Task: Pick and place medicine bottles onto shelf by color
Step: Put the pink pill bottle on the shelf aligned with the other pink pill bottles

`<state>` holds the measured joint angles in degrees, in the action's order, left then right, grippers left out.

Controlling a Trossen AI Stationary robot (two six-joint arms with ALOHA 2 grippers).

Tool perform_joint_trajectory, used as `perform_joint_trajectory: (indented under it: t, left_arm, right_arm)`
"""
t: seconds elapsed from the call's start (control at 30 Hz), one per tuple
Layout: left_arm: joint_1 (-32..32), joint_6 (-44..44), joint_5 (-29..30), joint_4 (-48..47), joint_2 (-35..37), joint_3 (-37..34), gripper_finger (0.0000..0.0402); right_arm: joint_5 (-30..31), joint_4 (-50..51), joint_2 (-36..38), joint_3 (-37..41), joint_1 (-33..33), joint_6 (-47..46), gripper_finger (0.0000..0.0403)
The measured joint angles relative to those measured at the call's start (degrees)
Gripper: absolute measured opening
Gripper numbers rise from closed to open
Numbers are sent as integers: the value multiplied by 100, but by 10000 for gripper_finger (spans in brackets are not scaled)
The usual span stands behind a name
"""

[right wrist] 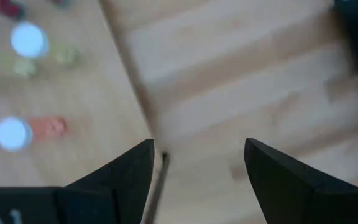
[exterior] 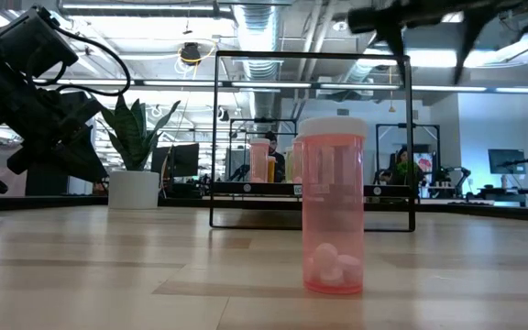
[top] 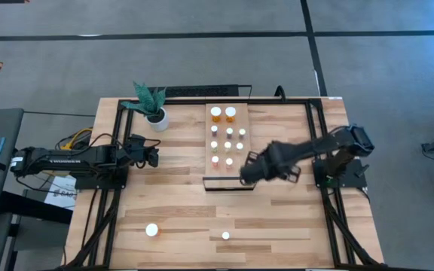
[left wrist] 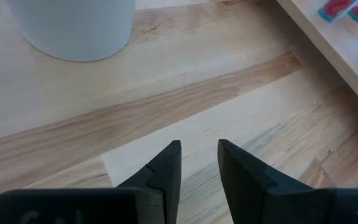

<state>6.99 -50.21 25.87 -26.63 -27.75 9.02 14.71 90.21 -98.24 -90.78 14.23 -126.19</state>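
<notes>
The light-wood shelf (top: 227, 172) lies at the table's middle, with its black frame (exterior: 310, 137) at the near short end. Several white-capped medicine bottles (top: 227, 134) stand on it, two larger orange ones (top: 223, 113) at the far end. An orange bottle (top: 151, 230) and a small pale one (top: 225, 235) stand on the table near the front; the low view shows one pink-orange bottle (exterior: 335, 206) with pills close up. My right gripper (top: 243, 177) is open and empty above the shelf's near right corner (right wrist: 129, 93). My left gripper (top: 154, 158) is nearly closed and empty, left of the shelf.
A white pot with a green plant (top: 155, 113) stands at the far left of the shelf, just ahead of my left gripper (left wrist: 199, 149). Black frame rails (top: 307, 128) run along the table's edges. Mostly bare planks lie between the shelf and the front edge.
</notes>
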Motion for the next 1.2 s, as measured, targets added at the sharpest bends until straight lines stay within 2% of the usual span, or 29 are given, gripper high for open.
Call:
perform_joint_trajectory:
  t: [0.3, 0.6, 0.83, 1.2]
  left_arm:
    - [2, 2, 2, 1, 0, 0, 91]
    - [2, 2, 0, 1, 1, 0, 91]
    - [1, 1, -3, 3, 1, 0, 91]
    - [2, 2, -2, 6, 1, 0, 91]
  right_arm:
    - [-437, -387, -44, 2, 1397, -1913, 270]
    - [-774, -1782, -684, -35, 2085, -2531, 270]
    - [-870, -2269, -1469, -735, 2041, -2019, 270]
    - [-956, -2228, -2724, -2308, 1581, -165, 270]
